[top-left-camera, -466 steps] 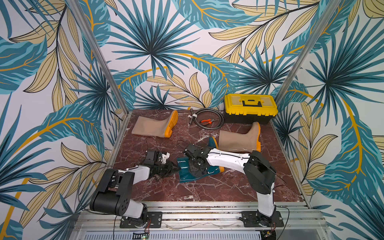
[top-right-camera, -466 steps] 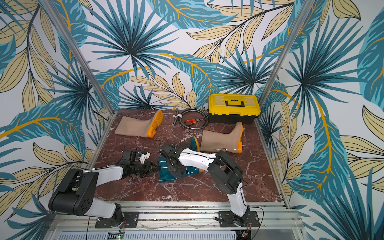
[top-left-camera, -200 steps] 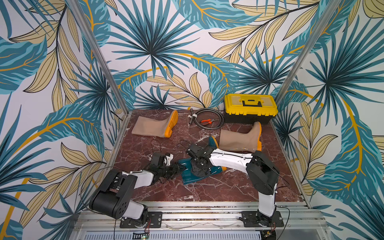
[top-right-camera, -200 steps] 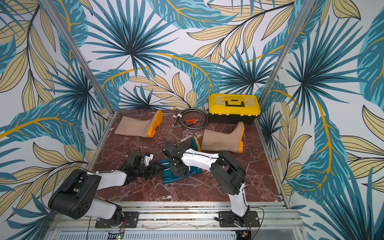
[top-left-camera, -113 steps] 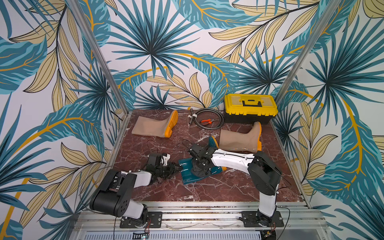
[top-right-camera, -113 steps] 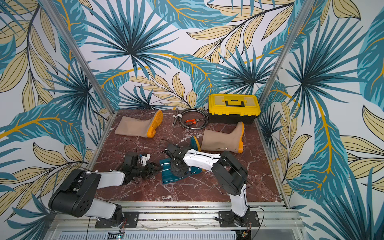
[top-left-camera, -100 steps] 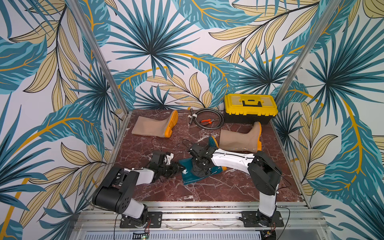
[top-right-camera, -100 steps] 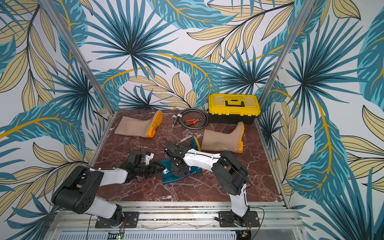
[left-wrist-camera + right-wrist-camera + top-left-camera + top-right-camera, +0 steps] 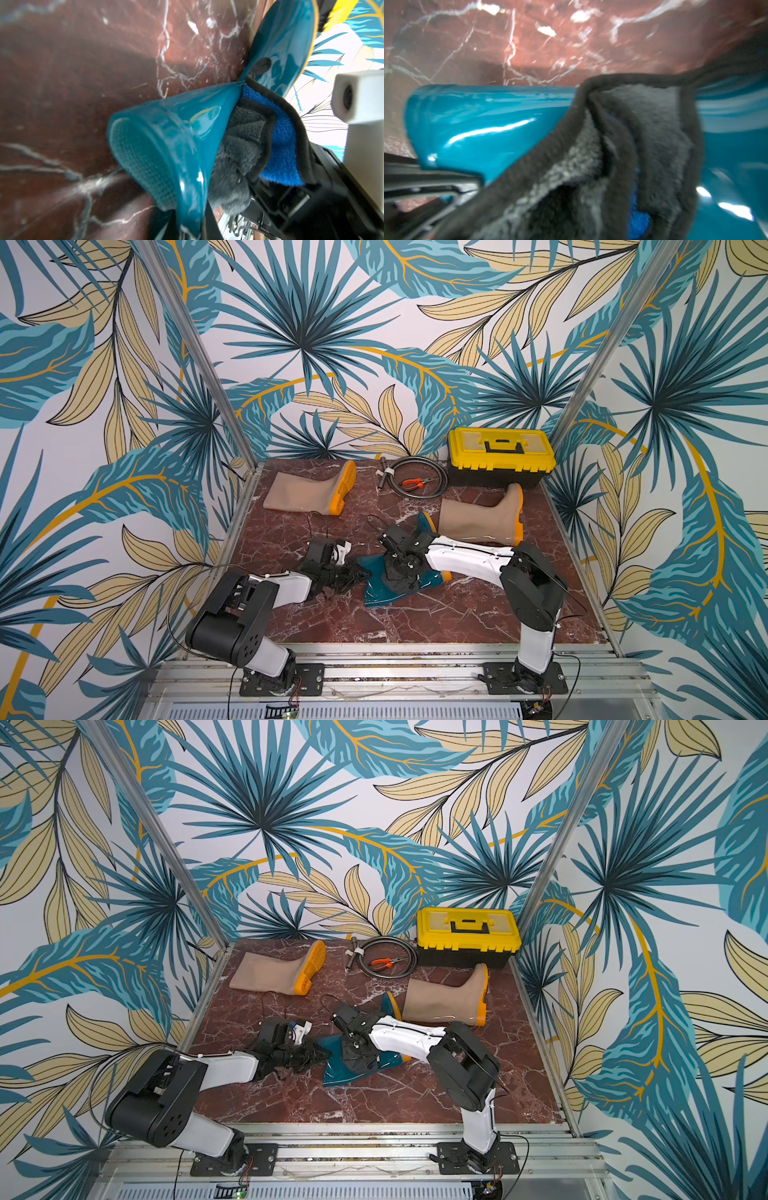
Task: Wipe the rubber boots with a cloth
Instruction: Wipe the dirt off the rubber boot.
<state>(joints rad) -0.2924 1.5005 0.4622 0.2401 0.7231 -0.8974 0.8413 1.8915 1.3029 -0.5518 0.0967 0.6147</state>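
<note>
Teal rubber, glossy with an orange sole, lay on its side near the middle of the red marble counter (image 9: 415, 624): the dark teal boot (image 9: 376, 588), with its open shaft end turned toward the left arm and its foot toward the back. The left pincer (image 9: 354, 575) reached in low and was pressed together on the rim of that shaft. In the left wrist view the rim of the dark teal boot (image 9: 176, 135) ran down between the dark fingers. The right pincer (image 9: 400, 572) was pinched shut on the cloth (image 9: 398, 582) and held it against the upper side of the shaft, about midway along. Close up, the cloth (image 9: 243, 145) was charcoal and plush with a blue face folded inside. In the right wrist view the cloth (image 9: 633, 145) draped over the shiny teal surface. Well apart from this, the left tan boot (image 9: 307, 494) lay near the back left corner, and the right tan boot (image 9: 478, 519) lay just beyond the teal foot. A yellow toolbox (image 9: 498, 452), a coiled cable (image 9: 445, 480) and orange pliers (image 9: 409, 484) sat along the back.
</note>
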